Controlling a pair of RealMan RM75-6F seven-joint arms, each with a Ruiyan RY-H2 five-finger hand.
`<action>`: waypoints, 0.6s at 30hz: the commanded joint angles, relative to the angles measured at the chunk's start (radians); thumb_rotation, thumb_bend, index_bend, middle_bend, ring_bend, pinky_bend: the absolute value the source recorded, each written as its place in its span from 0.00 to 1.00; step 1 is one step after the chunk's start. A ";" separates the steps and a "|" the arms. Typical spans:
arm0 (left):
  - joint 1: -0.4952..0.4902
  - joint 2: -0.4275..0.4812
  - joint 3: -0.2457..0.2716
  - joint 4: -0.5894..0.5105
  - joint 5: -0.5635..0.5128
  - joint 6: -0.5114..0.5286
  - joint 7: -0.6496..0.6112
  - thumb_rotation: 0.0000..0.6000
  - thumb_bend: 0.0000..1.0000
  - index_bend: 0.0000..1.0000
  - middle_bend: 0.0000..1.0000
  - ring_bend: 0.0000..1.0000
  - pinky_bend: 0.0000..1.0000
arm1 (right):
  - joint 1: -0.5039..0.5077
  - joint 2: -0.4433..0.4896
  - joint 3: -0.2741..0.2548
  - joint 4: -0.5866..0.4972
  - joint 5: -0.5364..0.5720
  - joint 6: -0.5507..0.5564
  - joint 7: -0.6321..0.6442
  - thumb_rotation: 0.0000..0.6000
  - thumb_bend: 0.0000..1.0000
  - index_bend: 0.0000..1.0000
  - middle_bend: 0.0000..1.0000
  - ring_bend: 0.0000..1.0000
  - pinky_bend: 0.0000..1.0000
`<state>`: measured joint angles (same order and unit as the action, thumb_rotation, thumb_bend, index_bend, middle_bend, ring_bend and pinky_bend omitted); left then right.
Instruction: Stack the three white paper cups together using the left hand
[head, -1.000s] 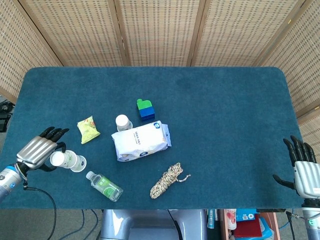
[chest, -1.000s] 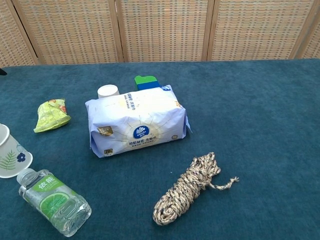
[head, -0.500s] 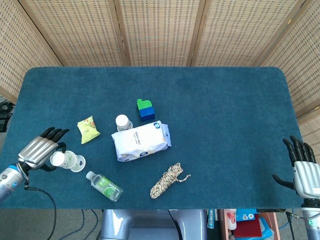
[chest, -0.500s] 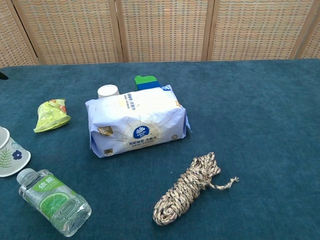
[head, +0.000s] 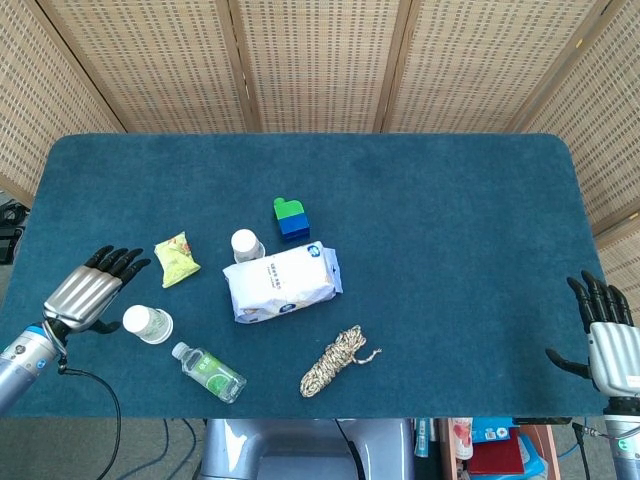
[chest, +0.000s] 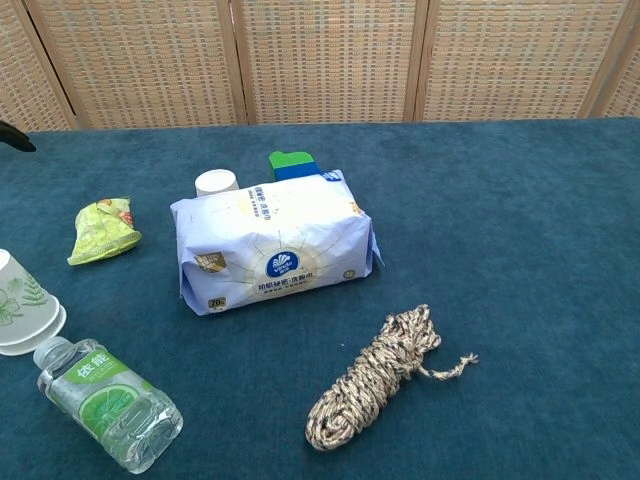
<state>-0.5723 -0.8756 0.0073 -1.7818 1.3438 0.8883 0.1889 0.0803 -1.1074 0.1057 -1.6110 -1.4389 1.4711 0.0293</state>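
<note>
Item: white paper cup with a leaf print (head: 148, 323), standing upside down at the near-left of the teal felt surface (head: 450, 230). It is already more than one cup nested. Another white paper cup (head: 246, 244) stands behind the white tissue pack (head: 282, 283), touching it.

Handling: thin paper, very light, easily crushed and easily tipped. Take it round the side wall, mid-height, with a soft wrap of the fingers; do not squeeze the rim.

Your left hand (head: 88, 293) sits just beside the leaf-print cup, fingers spread and holding nothing. Your right hand (head: 608, 340) rests off the far-right edge, fingers extended, empty.

Change: a second ago your left hand held this cup tilted, mouth to the side; now the cup is nested over another upside-down cup and the hand has let go and drawn slightly away.

Nearby: clear plastic bottle with a green label (head: 208, 371), lying just beside the cup; yellow-green snack packet (head: 176, 258).
</note>
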 joint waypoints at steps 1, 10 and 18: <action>0.004 -0.008 -0.022 -0.001 -0.009 0.029 -0.009 1.00 0.22 0.04 0.00 0.00 0.00 | 0.001 -0.001 0.000 0.001 0.001 -0.003 -0.001 1.00 0.00 0.00 0.00 0.00 0.00; -0.066 -0.054 -0.119 0.009 -0.130 0.024 0.053 1.00 0.22 0.09 0.00 0.00 0.00 | 0.007 -0.004 0.000 0.008 0.012 -0.021 0.004 1.00 0.00 0.00 0.00 0.00 0.00; -0.271 -0.192 -0.187 0.078 -0.457 -0.089 0.294 1.00 0.22 0.10 0.00 0.00 0.00 | 0.013 0.002 0.008 0.027 0.036 -0.047 0.053 1.00 0.00 0.00 0.00 0.00 0.00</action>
<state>-0.7579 -1.0052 -0.1513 -1.7386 1.0083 0.8465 0.3846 0.0925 -1.1059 0.1131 -1.5857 -1.4043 1.4263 0.0796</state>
